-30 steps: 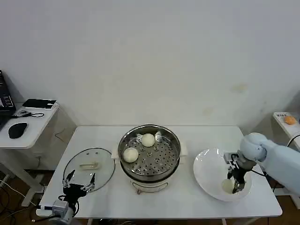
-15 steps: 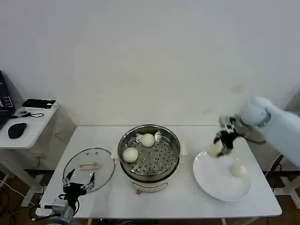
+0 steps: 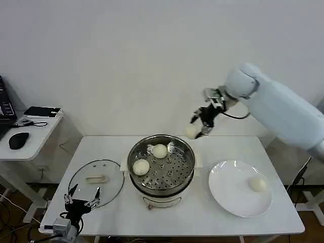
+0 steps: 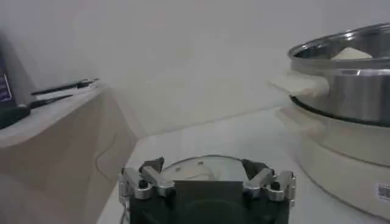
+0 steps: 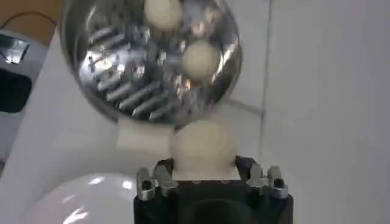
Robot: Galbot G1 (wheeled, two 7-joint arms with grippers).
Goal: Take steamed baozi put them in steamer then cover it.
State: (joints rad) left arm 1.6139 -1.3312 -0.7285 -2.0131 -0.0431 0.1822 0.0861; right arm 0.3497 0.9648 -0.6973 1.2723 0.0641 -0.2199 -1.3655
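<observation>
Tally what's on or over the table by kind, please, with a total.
Steamed baozi: 4, two in the steamer, one on the plate, one held by the right gripper
Steamer: 1
Cover: 1
Plate: 1
Total: 7

Steamer (image 4: 341,79) cut by frame edge; plate (image 5: 79,201) too.

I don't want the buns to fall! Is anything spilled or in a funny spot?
Nothing stands out. Two baozi sit on the tray in the steamer, one waits on the plate, and the right tool carries another baozi above the table. The cover lies flat beside the steamer, near the left tool.
</observation>
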